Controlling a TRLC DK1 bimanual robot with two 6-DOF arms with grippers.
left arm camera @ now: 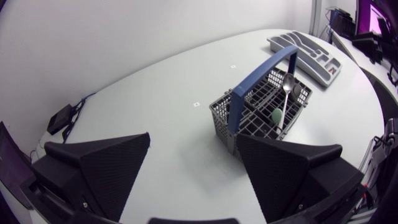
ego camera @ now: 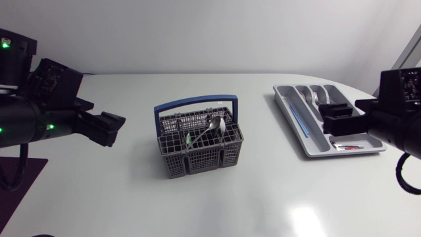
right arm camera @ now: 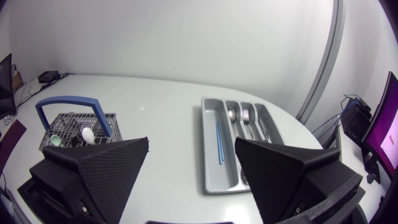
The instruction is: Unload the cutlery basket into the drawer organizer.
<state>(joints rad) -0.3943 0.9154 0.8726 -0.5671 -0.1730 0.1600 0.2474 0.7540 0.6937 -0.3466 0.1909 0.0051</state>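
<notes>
A grey plastic lattice cutlery basket [ego camera: 197, 148] with a blue arched handle [ego camera: 195, 102] stands on the white table [ego camera: 217, 204]. It holds a silver spoon [ego camera: 212, 125] leaning bowl-up against its rim, and a small green piece [ego camera: 187, 138] just beside the spoon; what that piece is cannot be told. Well apart from the basket, on the side of the right arm [ego camera: 398, 125], lies a grey plastic drawer organizer [ego camera: 289, 122] with long compartments. A thin blue stick [ego camera: 301, 122] lies in the compartment nearest the basket, a silver fork [ego camera: 314, 97] in one farther off, and a red-handled piece [ego camera: 347, 147] in the crosswise end compartment. The right jaws hang over the organizer, wide apart and holding nothing. On the basket's other side the left arm [ego camera: 39, 118] points toward the basket, apart from it; the left jaws are also wide and hold nothing.
</notes>
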